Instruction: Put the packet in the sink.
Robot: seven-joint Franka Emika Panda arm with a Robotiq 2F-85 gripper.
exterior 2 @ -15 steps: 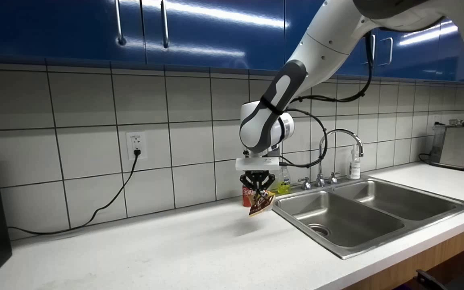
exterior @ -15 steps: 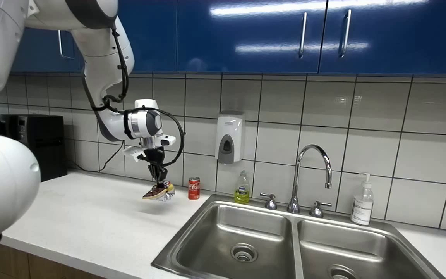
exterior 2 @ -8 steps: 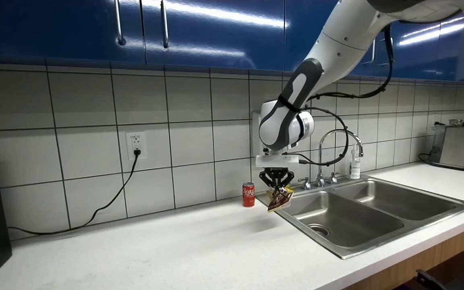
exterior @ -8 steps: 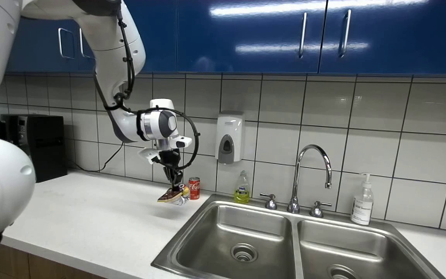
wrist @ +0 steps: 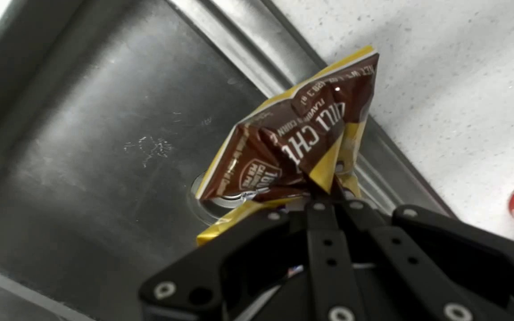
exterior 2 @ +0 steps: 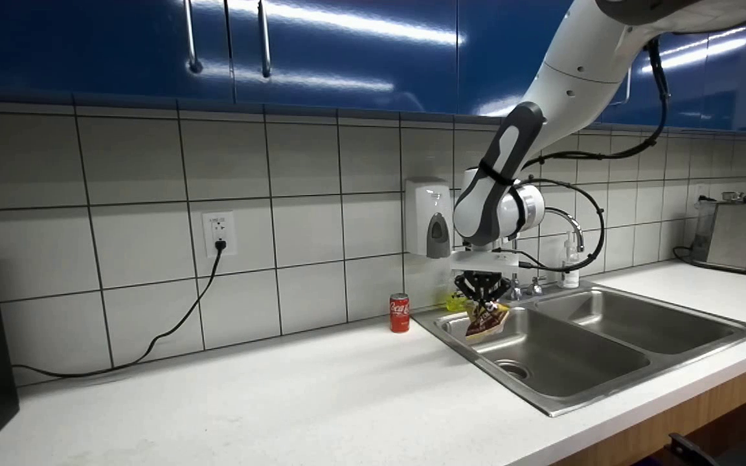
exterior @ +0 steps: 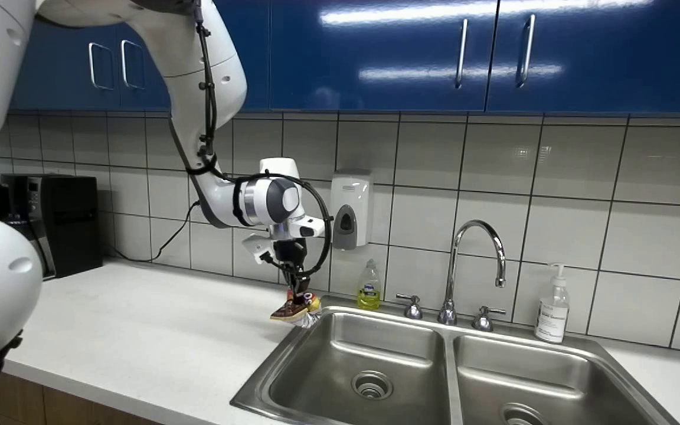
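The packet [wrist: 301, 129], crinkled brown and yellow, hangs below my gripper [wrist: 328, 191], pinched between the fingertips. It also shows in both exterior views [exterior: 291, 311] [exterior 2: 486, 320], tilted and held in the air. My gripper [exterior: 298, 295] is shut on its upper part. The steel double-basin sink [exterior: 316, 383] lies below and beside it. In the wrist view the packet overlaps the rim and the edge of the used basin [wrist: 118, 133], partly covering the round drain [wrist: 225, 200]. In an exterior view it appears in front of the near basin [exterior 2: 541, 362].
A red can [exterior 2: 399, 314] stands on the counter beside the sink, mostly hidden behind the gripper in an exterior view. A yellow-green soap bottle [exterior: 369, 289], the chrome faucet [exterior: 452, 265] and its handles line the sink's back edge. A wall dispenser [exterior: 350, 209] hangs above.
My gripper has carried the packet from above the counter, past the red can, sideways to the sink's edge, and slightly lower. It stays shut on the packet.
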